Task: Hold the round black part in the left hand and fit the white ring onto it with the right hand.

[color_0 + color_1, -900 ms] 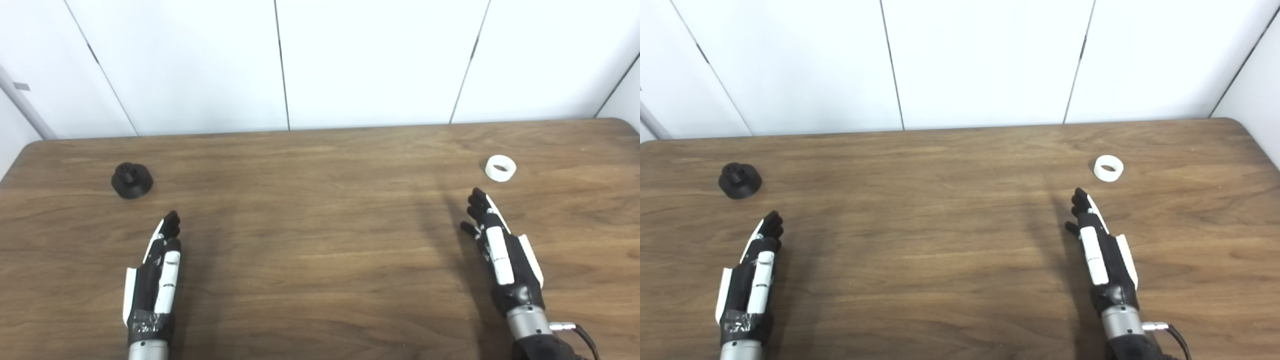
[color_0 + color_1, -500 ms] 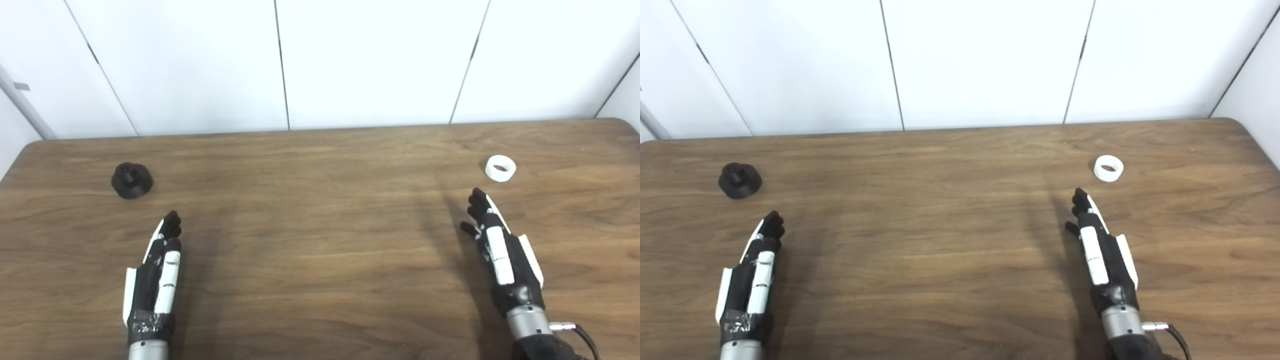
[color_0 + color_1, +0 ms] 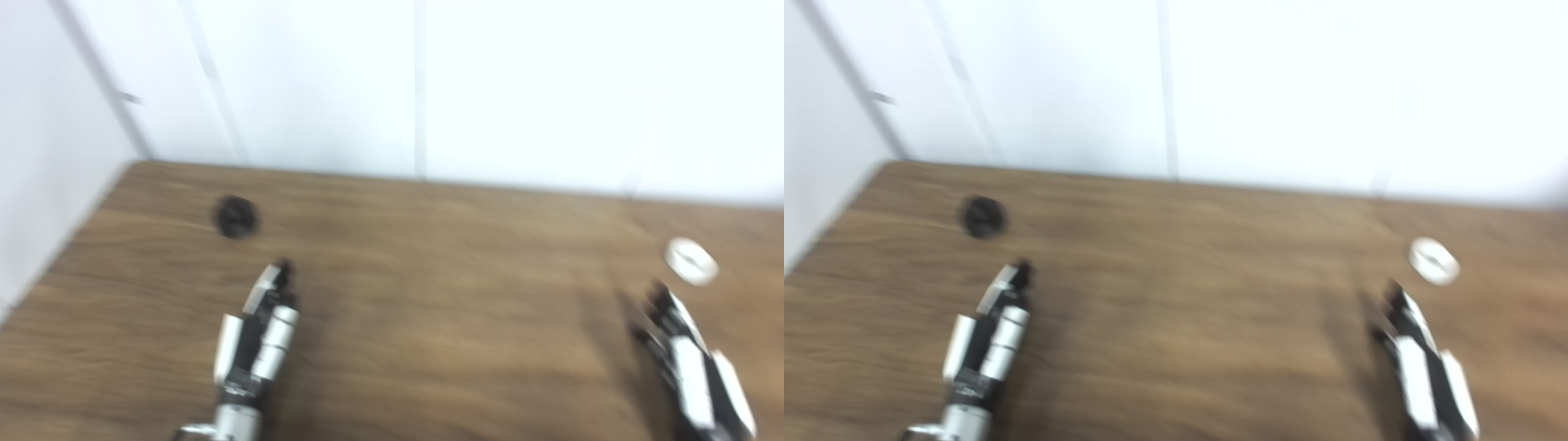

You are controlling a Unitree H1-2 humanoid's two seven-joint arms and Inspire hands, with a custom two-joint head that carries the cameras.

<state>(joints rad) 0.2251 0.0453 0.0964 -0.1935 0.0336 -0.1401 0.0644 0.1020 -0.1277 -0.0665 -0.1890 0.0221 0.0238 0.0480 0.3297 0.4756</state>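
Blurred wooden table (image 3: pixel 429 318): left hand (image 3: pixel 260 331) and right hand (image 3: pixel 1424 373) empty, fingers extended; black part (image 3: pixel 234 216) indistinct.

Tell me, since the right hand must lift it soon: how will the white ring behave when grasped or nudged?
The white ring lies flat on the table, so it probably won't roll unless tipped on edge. It looks small and hollow, so likely light and apt to slide when nudged. It keeps a round shape, suggesting stiffness, though blur hides detail.

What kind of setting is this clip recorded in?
Probably a lab or test booth: a bare wooden table boxed in by plain white wall panels, with only a round black part and a white ring laid out.
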